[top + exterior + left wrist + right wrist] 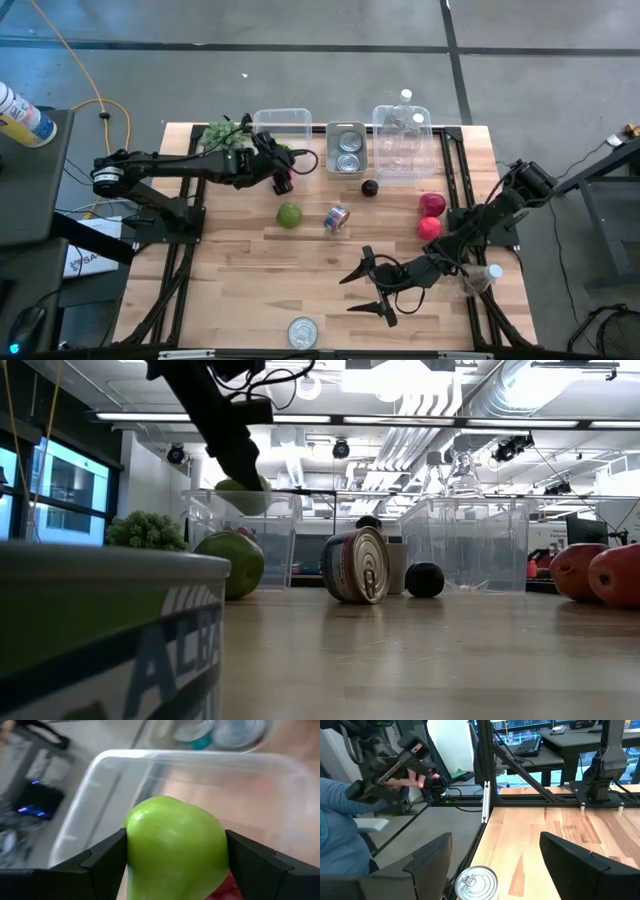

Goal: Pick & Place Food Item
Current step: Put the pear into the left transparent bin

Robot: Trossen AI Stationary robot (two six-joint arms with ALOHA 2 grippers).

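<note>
Gripping green pear (175, 847), left hand (175, 865) above clear bin (90, 790); right hand (372, 290) open.

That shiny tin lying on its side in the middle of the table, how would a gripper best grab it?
Come straight down on the tin from above and close on its two flat ends. It lies on its side, so the curved wall could roll away from the fingers, while the flat ends give steady faces. The green apple beside it stands clear, I think.
</note>
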